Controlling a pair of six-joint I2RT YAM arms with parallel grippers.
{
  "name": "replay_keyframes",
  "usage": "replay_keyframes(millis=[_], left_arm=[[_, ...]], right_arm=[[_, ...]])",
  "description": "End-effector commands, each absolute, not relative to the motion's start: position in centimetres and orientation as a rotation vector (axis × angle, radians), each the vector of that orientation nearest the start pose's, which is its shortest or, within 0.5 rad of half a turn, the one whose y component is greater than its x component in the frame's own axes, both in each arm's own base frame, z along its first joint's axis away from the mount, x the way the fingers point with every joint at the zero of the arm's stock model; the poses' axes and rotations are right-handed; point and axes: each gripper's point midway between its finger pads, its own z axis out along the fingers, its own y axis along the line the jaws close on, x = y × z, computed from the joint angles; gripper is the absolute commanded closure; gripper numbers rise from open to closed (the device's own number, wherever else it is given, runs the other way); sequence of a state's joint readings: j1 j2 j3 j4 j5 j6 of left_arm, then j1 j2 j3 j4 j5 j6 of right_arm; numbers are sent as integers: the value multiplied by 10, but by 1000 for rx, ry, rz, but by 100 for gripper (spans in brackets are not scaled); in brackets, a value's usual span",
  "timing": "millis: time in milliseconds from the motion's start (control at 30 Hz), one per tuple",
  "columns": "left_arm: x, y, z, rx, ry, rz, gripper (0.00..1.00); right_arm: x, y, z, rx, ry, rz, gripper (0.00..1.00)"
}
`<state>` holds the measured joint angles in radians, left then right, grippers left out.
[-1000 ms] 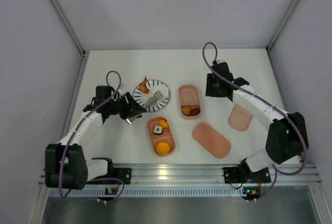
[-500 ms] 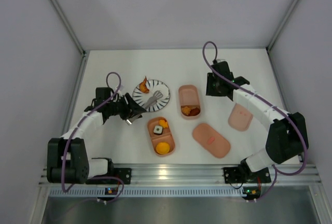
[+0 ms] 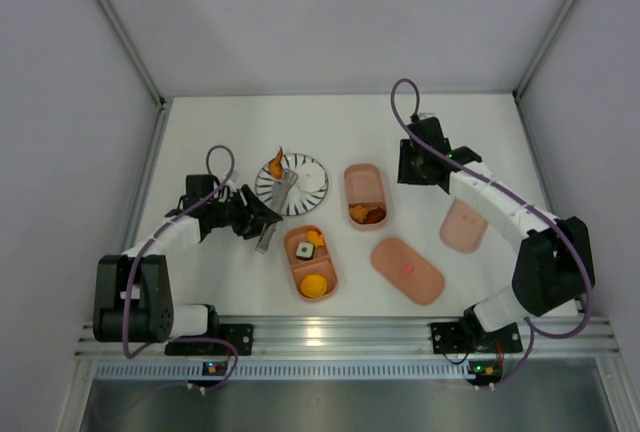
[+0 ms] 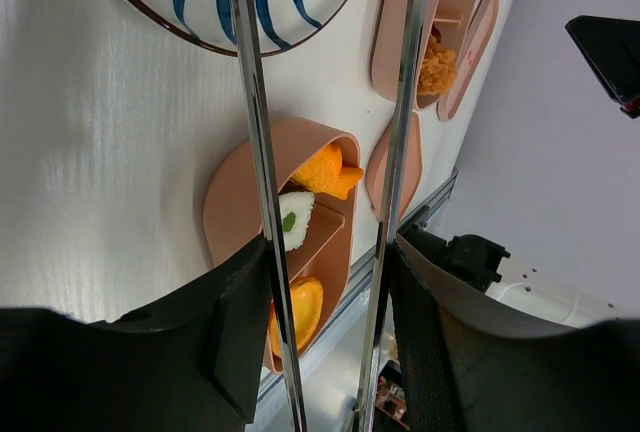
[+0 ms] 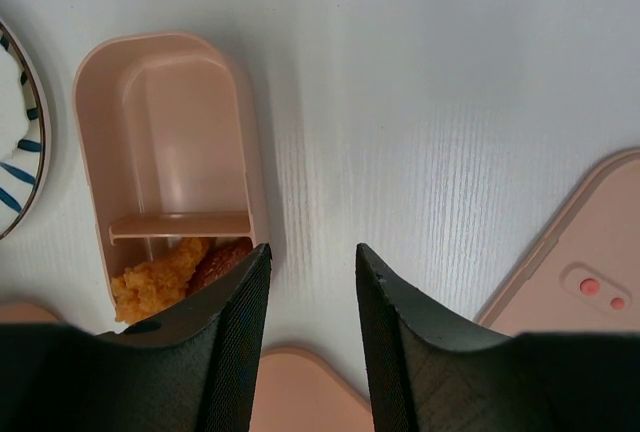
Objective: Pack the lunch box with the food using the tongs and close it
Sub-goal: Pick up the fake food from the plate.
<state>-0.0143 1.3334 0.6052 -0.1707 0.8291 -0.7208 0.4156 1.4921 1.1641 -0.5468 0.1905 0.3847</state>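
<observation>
Left hand: the left hand (image 3: 260, 222) was clamped on the tongs (image 3: 277, 207), its fingers pressing on both thin arms with the jaws about halfway closed.
Tongs: they were held low over the tabletop (image 3: 350, 132), between the plate (image 3: 318, 184) and the near tray (image 4: 228, 197); the tips reached over the plate's centre.
Right hand: the right hand (image 5: 312, 252) was partly open and gripped nothing, hanging over bare tabletop just right of the far tray (image 5: 170, 142).
Near tray: it lay open at front centre and held a round orange piece (image 3: 314, 285) in one compartment, and a white roll (image 3: 303, 249) and an orange chunk (image 3: 316, 239) in the other.
Far tray: it lay open right of the plate, with fried orange-brown pieces (image 5: 165, 272) in its near compartment and the far compartment bare.
Red-marked lid: the lid (image 3: 407, 270) lay flat right of the near tray, on no tray.
Spotted lid: the second lid (image 3: 464, 226) lay further right, under the right arm.
Plate: a single orange piece (image 3: 277, 164) sat at its far-left rim.
</observation>
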Motion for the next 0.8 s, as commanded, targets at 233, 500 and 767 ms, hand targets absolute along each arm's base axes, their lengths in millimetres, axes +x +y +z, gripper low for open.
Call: replay_keyframes(millis=[233,500,767], left_arm=[[262,-157,128,-364,2389,-1408,47],[254,-158,125,-379,2394,-1434,46],[255,-158,117,-408,2402,-1436,46]], right_arm=[[365,133,163,62,2376,115,61],[363,132,161,64,2377,118,61],[361,131,162,66,2373,116,61]])
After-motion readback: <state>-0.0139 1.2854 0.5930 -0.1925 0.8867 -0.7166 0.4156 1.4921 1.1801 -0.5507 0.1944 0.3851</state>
